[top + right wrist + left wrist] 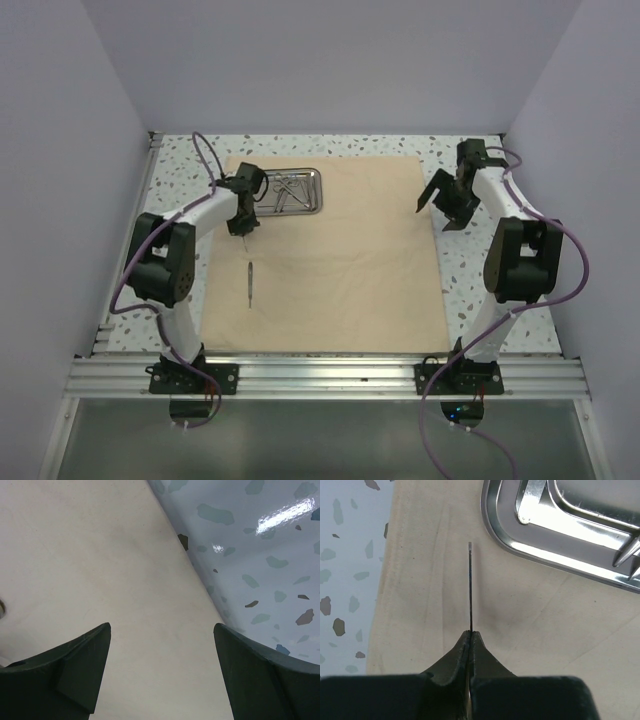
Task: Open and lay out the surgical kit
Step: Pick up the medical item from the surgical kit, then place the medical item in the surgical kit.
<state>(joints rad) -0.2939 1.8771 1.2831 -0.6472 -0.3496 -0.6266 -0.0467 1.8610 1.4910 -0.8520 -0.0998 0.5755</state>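
Note:
The beige cloth wrap lies spread flat on the table. On its far left part sits the shiny steel tray, holding silver instruments. A single thin instrument lies on the cloth nearer the arms. My left gripper is shut on a thin metal instrument that sticks straight out from the jaws, seen edge-on, just above the cloth beside the tray's corner. My right gripper stands open over the cloth's right edge, with nothing between its fingers.
The speckled table top shows bare to the right of the cloth and along its left edge. Pale walls close in the back and both sides. An aluminium rail runs along the near edge.

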